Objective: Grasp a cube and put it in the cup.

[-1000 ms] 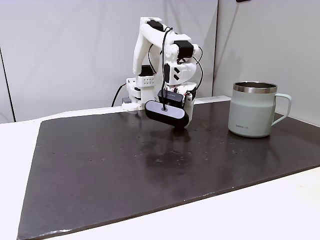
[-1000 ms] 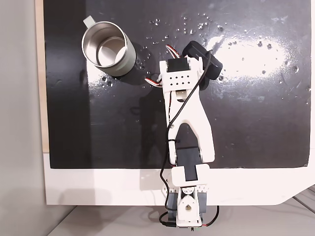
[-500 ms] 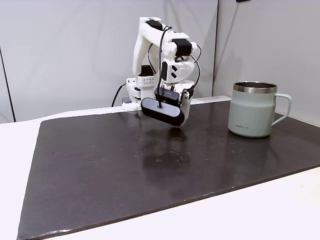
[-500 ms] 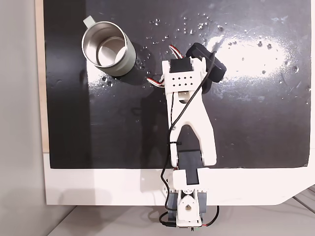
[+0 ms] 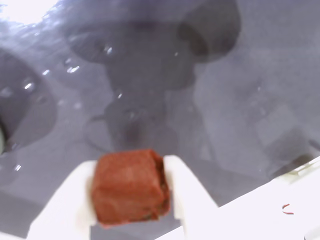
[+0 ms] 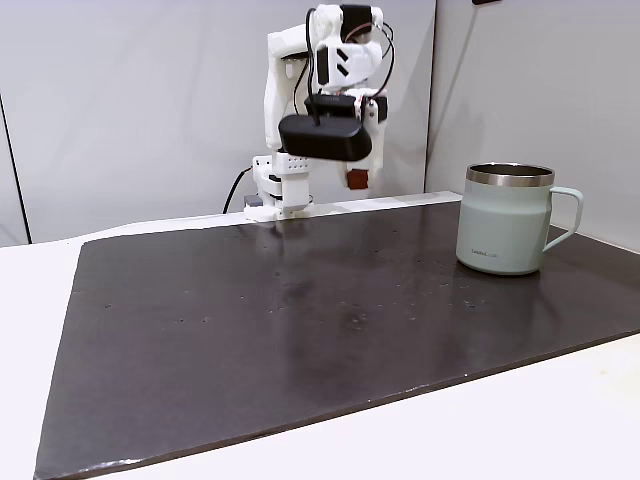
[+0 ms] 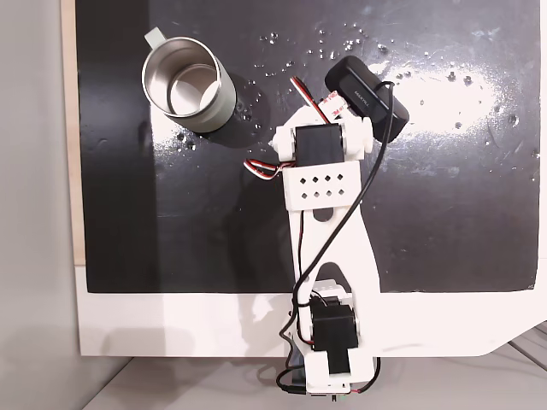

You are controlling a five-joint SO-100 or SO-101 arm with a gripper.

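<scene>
Closest to the wrist camera, the gripper (image 5: 131,200) is clamped on the cube (image 5: 131,186) by two opposite flat faces — matte and probably light, so unlikely to slip. It hangs high over the dark mat (image 6: 300,320); the cup (image 6: 505,218) stands well apart.

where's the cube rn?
The cube sits clamped between the white jaws at the bottom of the wrist view; in a fixed view it hangs above the mat, left of the cup.

Cube (image 5: 130,187) between claw (image 5: 131,202) fingers, above mat (image 6: 300,310); cup (image 6: 505,218) right.
</scene>
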